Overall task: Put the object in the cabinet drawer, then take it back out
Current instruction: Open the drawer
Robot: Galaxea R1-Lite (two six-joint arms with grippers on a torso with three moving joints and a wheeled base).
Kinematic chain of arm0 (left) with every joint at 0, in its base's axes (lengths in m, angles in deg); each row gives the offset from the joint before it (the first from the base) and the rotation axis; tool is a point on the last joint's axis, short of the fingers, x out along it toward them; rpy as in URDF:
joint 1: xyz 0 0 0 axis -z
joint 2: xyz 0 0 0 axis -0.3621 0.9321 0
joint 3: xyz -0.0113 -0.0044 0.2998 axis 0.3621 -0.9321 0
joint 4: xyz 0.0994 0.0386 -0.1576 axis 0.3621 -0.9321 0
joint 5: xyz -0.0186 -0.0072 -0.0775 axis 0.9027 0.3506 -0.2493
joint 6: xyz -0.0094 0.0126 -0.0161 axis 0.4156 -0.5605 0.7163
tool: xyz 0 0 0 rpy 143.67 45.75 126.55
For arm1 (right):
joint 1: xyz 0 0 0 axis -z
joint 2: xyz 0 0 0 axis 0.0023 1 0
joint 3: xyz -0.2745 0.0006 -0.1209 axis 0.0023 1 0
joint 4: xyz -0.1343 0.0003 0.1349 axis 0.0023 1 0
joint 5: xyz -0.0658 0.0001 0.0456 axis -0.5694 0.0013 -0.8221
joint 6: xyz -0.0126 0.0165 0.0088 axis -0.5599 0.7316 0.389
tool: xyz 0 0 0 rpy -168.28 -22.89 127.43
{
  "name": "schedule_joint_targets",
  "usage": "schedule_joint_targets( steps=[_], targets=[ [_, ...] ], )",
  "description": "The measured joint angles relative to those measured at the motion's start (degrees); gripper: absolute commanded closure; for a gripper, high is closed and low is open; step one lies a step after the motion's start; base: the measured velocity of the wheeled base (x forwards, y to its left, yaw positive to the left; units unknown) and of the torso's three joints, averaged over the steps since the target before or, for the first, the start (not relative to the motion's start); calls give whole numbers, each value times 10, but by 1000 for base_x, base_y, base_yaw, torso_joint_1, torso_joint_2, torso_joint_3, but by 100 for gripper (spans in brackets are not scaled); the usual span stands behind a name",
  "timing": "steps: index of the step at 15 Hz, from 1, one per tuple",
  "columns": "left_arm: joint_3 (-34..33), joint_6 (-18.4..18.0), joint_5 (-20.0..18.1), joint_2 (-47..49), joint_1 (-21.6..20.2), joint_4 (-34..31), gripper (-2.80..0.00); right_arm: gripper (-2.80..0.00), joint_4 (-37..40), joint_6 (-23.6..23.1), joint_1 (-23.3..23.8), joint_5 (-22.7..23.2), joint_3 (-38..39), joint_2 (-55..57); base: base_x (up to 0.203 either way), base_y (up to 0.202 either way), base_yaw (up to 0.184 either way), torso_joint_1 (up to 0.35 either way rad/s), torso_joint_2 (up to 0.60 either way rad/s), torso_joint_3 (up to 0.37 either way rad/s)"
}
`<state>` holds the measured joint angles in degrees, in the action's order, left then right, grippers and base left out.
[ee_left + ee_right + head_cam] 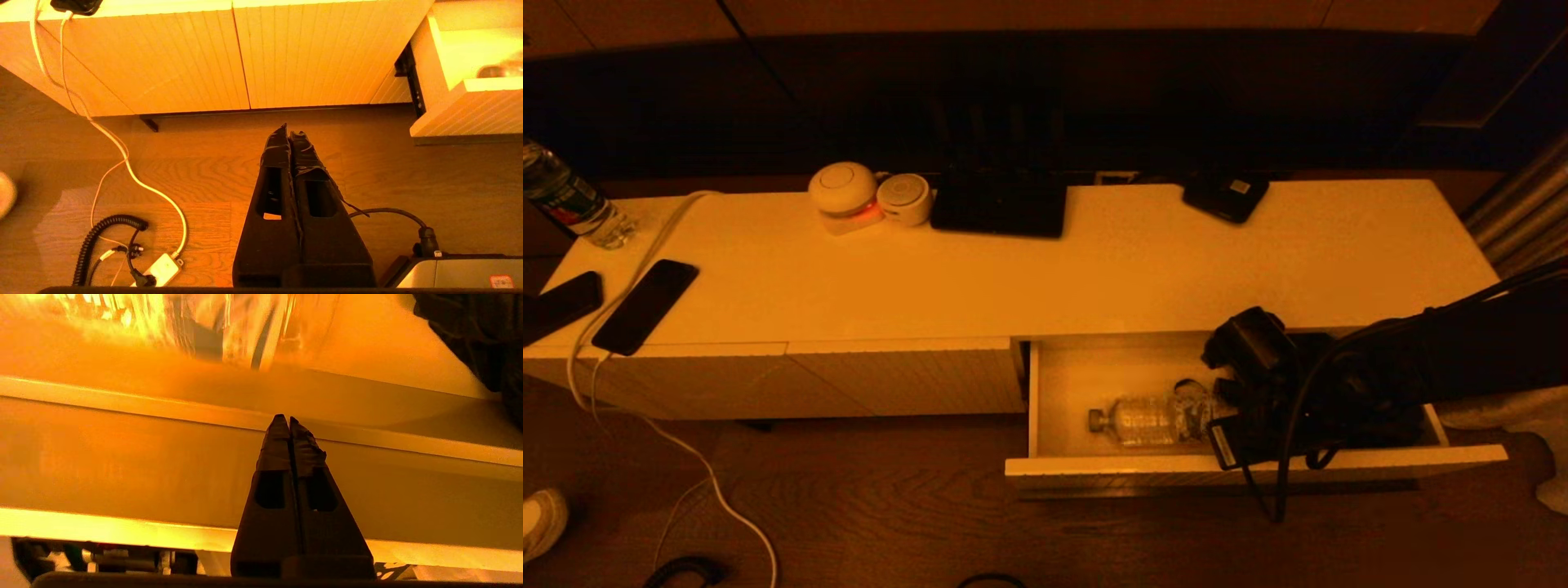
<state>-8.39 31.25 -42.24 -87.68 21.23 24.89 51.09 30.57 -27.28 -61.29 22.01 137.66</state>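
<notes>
One clear plastic water bottle [1147, 420] lies on its side inside the pulled-out wide white cabinet drawer [1258, 472], at the lower centre-right of the head view. The right hand [289, 420], fingers pressed together and grasping nothing, sits in the drawer beside the bottle; in the head view its black arm hides the bottle's base and the drawer's right half. The left hand [289, 132], likewise clenched empty, hangs over the wooden floor [408, 183] before the long low white cabinet [1094, 261].
</notes>
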Motion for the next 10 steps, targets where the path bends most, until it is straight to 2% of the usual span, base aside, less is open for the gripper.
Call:
schedule_joint_targets(
  steps=[10],
  targets=[
    [0, 0, 0, 0, 0, 0, 0, 0, -3, 33, -14, 33, 65, -20, 0, 0, 0, 0, 0, 0]
  ],
)
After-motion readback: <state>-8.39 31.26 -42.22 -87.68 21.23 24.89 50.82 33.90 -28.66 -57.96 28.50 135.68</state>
